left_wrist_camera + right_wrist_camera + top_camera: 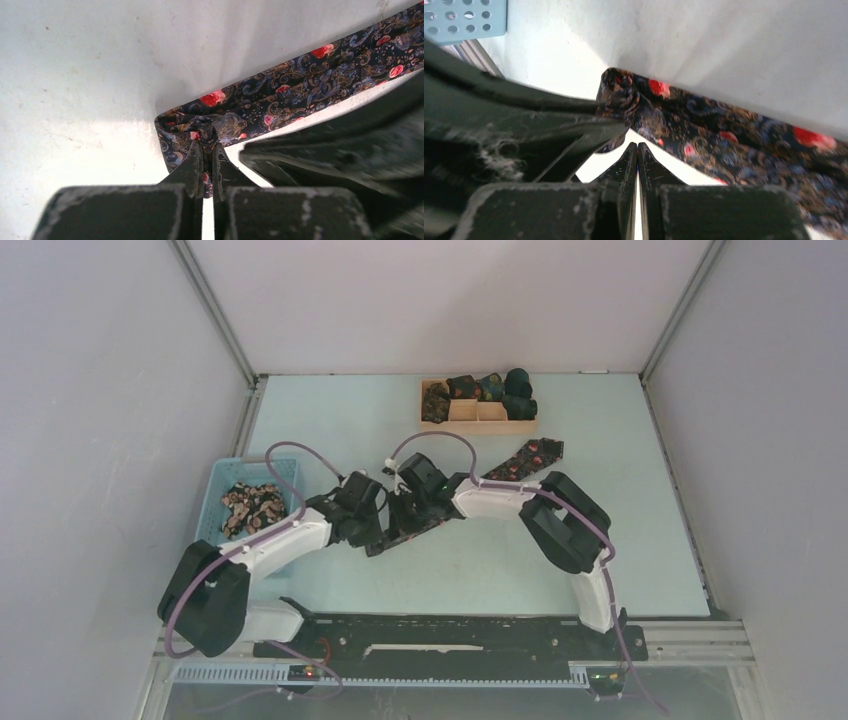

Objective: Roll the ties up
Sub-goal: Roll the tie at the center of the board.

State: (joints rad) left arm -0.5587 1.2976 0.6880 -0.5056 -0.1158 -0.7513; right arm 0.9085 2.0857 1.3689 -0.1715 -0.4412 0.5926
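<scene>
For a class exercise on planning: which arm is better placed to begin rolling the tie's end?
Probably the left. The left gripper is shut on the folded end of the tie, fabric between its fingers; the right gripper is shut beside the tie, seemingly gripping nothing.

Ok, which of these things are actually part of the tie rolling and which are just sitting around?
Job in hand: dark floral-patterned necktie lying stretched out, its end pinched by the left hand; right hand at its edge; loose floral ties heaped in the light-blue plastic basket; rolled dark ties in the tan wooden divided tray.
Just lying about: the basket and the tray themselves.
</scene>
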